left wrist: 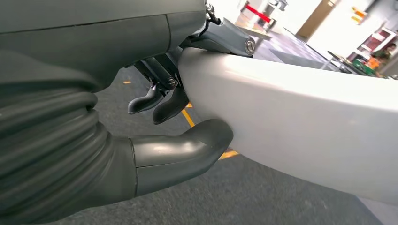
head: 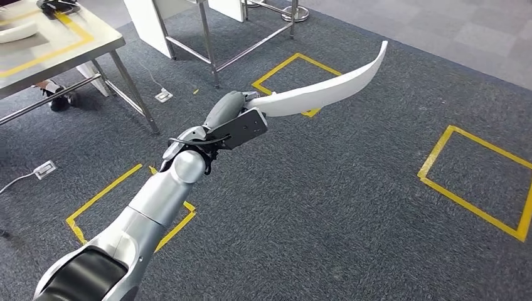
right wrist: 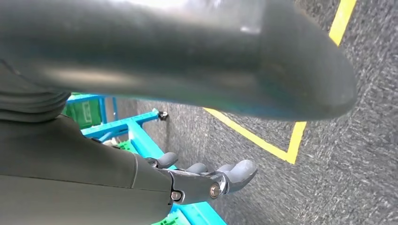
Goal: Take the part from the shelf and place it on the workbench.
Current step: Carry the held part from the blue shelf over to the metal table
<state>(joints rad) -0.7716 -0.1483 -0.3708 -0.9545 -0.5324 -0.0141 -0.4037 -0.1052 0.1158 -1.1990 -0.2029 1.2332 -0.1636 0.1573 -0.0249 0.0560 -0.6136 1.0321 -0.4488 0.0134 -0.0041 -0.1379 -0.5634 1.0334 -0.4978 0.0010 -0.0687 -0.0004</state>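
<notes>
My left hand (head: pixel 235 110) grips the thick end of a long white curved part (head: pixel 329 84), held out over the grey carpet with its pointed tip up and to the right. In the left wrist view the thumb (left wrist: pixel 187 150) presses the part (left wrist: pixel 300 122) from one side and the dark fingers (left wrist: pixel 159 101) curl against the other. The workbench (head: pixel 94 44), a metal table marked with yellow tape, stands at the far left. My right hand (right wrist: pixel 206 180) hangs beside me with its fingers loosely spread and nothing in them.
Yellow tape squares (head: pixel 483 182) mark the carpet on the right, ahead and beneath my arm. A metal frame with white panels (head: pixel 207 37) stands ahead. A blue shelf frame (right wrist: pixel 136 136) with green bins is near my right hand. Cables and a socket (head: pixel 44 169) lie by the workbench legs.
</notes>
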